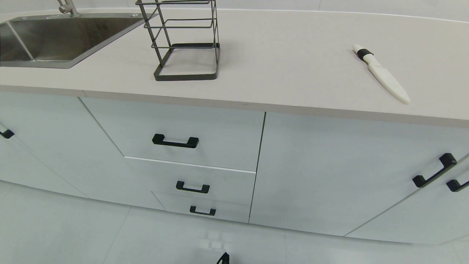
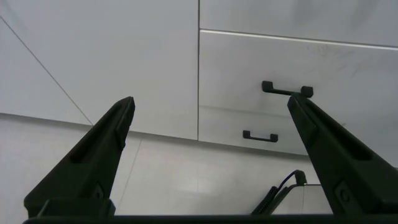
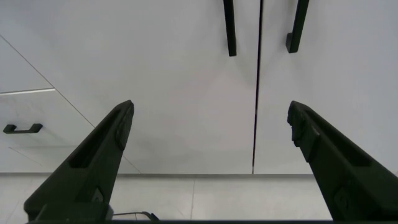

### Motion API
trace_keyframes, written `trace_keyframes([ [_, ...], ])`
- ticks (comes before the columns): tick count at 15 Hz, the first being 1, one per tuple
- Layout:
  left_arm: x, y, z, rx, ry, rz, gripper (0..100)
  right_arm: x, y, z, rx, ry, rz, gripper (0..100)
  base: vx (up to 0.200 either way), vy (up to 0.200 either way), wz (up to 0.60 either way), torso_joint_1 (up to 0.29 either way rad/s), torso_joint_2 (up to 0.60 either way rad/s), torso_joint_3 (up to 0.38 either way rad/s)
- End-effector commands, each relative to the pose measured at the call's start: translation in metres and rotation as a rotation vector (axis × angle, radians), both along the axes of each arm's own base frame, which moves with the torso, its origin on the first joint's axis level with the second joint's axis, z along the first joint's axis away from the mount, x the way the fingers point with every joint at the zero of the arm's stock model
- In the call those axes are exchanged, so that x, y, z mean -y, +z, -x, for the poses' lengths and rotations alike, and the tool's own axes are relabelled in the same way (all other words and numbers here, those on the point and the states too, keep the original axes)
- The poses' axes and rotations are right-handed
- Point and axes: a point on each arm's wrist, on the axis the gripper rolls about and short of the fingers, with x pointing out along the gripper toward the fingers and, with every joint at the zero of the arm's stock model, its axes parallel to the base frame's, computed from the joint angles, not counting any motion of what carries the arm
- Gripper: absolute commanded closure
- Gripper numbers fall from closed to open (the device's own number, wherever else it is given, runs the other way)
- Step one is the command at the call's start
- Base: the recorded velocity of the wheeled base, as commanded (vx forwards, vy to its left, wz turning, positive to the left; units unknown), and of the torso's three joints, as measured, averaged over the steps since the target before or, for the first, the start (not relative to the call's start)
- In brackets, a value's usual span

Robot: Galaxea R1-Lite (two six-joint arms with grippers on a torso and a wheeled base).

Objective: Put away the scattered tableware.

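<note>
At the far left of the countertop [image 1: 285, 62] a steel sink [image 1: 62, 38] is set in, its rim cutting diagonally toward the wire rack [image 1: 185, 77]. The rack stands upright just right of the sink corner, its base near the counter's front edge. From the rack rightward the countertop runs as a broad flat stretch to the knife [image 1: 383, 77]. The front edge slopes gently across the head view, with pale cabinet fronts dropping below it to a glossy floor [image 1: 110, 234].

Under the rack sits a stack of three drawers, each with a black handle: top [image 1: 175, 141], middle [image 1: 192, 187], bottom [image 1: 202, 211]. Right of them a wide door [image 1: 329, 176] reaches to two black door handles [image 1: 434, 170] at the right edge.

The left gripper [image 2: 211, 102] is low in front of the drawers, its jaws spread wide, with two drawer handles [image 2: 287, 90] and the floor beyond them. The right gripper [image 3: 210, 107] faces the paired doors, its jaws likewise wide apart, the door seam [image 3: 257, 87] between them.

The knife, white with a black band on its handle, lies flat on the right part of the countertop, tip pointing near and right, close to the front edge. It is well apart from the rack and well apart from both grippers, up on the counter above the fronts they face.
</note>
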Motion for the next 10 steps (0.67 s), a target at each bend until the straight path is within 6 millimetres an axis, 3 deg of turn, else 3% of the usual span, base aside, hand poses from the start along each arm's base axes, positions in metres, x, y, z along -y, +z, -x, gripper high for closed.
trace_keyframes([
  [1, 0.0000, 0.0004, -0.0001, -0.001, 0.001, -0.002, 0, 0.0000, 0.0002, -0.0001, -0.001, -0.001, -0.001, 0, 0.200, 0.000, 0.00, -0.012, 0.00, -0.002],
  [6, 0.0001, 0.0004, -0.0001, -0.001, -0.002, -0.005, 0, 0.0000, -0.0002, -0.0002, -0.002, -0.001, -0.007, 0, 0.000, 0.000, 0.00, 0.000, 0.00, 0.000],
  [8, 0.0001, 0.0004, -0.0001, -0.001, -0.002, -0.005, 0, 0.0000, -0.0002, -0.0002, -0.002, 0.000, -0.023, 0, 0.000, 0.000, -0.60, 0.005, 0.00, 0.007],
  [10, 0.0001, 0.0004, -0.0001, -0.001, -0.002, -0.003, 0, 0.0000, 0.0002, -0.0001, -0.001, 0.000, -0.023, 0, 0.000, 0.000, 0.00, 0.000, 0.00, 0.000],
])
